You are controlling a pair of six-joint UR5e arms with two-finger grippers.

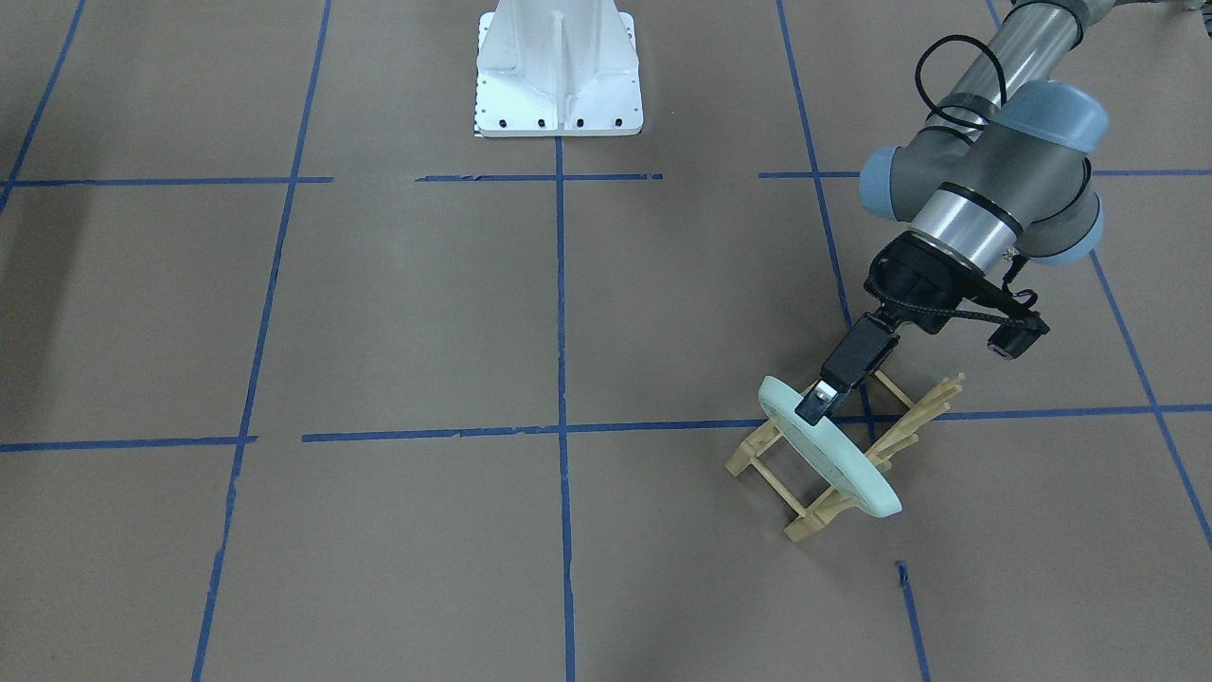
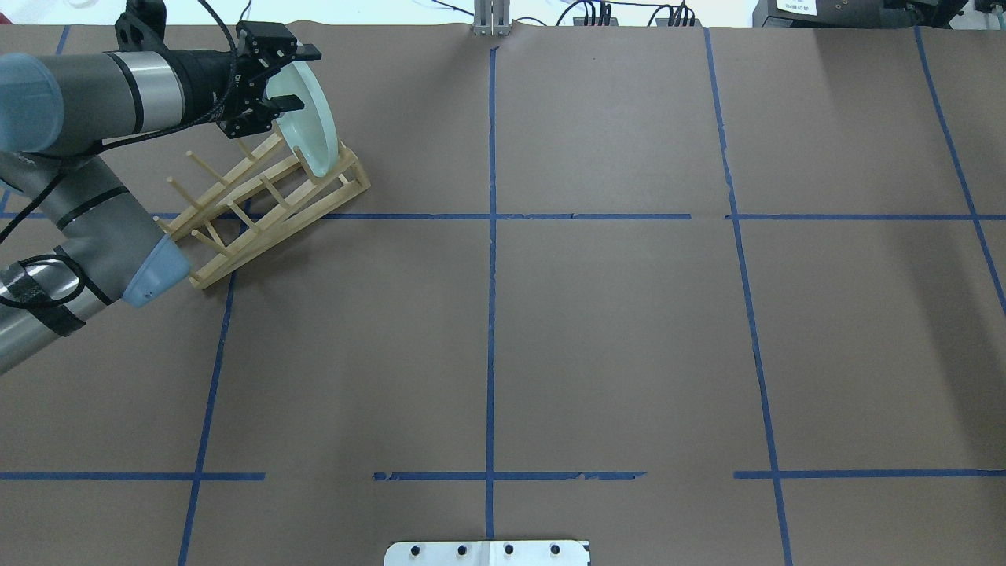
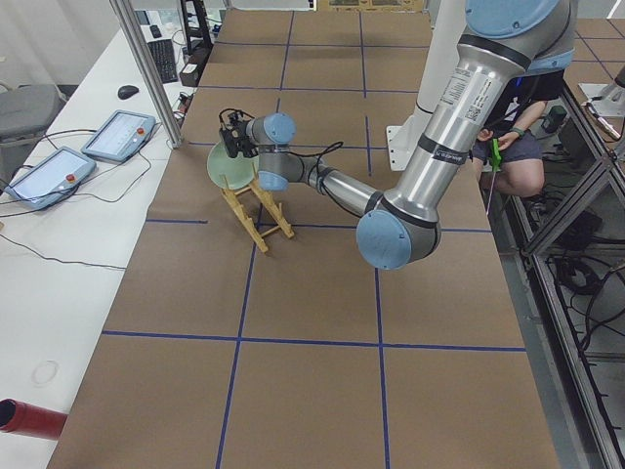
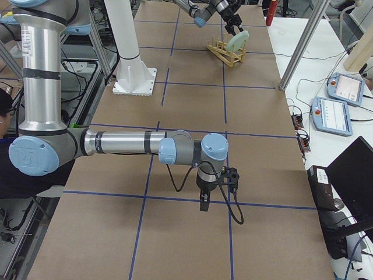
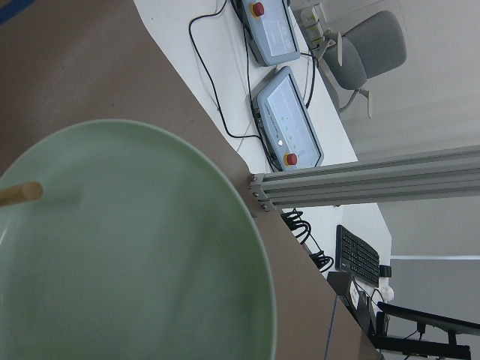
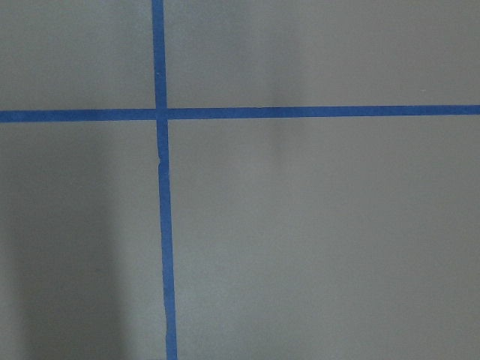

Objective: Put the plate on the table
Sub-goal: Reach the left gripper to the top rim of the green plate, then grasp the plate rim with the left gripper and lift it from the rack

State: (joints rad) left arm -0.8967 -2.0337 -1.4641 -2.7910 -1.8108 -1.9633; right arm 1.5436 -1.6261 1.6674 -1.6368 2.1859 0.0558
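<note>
The left pincer point(image 2: 305, 77) is spread, with its fingers point(image 2: 289, 101) set one on each side of the plate's point(image 2: 314, 130) upper rim. Whether either finger touches the rim cannot be told. The plate is mint green and stands on edge, tilted, in the end slot of the rack point(image 2: 267, 204), the end farthest from the robot. From across the table, one dark finger crosses the front of the rim while the rest of the plate slants down between the wooden rails. In the left wrist camera the glossy face of the plate fills the lower left, with one peg point(image 5: 19, 193) showing beside it. The rack sits at an angle on the far left part of the surface point(image 2: 613, 330) as seen from overhead, straddling a blue tape line, and its free pegs run back toward the robot. The left arm comes in from the left edge of that view, its forearm passing over the near end of the rack. The right pincer point(image 4: 203, 205) hangs pointing down high above the surface, well apart from the rack and over on the other side; whether it is spread or pressed together cannot be told. Its wrist camera shows only brown paper and a crossing of tape lines point(image 6: 161, 225). The white base point(image 1: 559, 71) stands at the middle of the robot's edge. Past the far edge, two tablets point(image 5: 289, 124) lie on a white bench.
</note>
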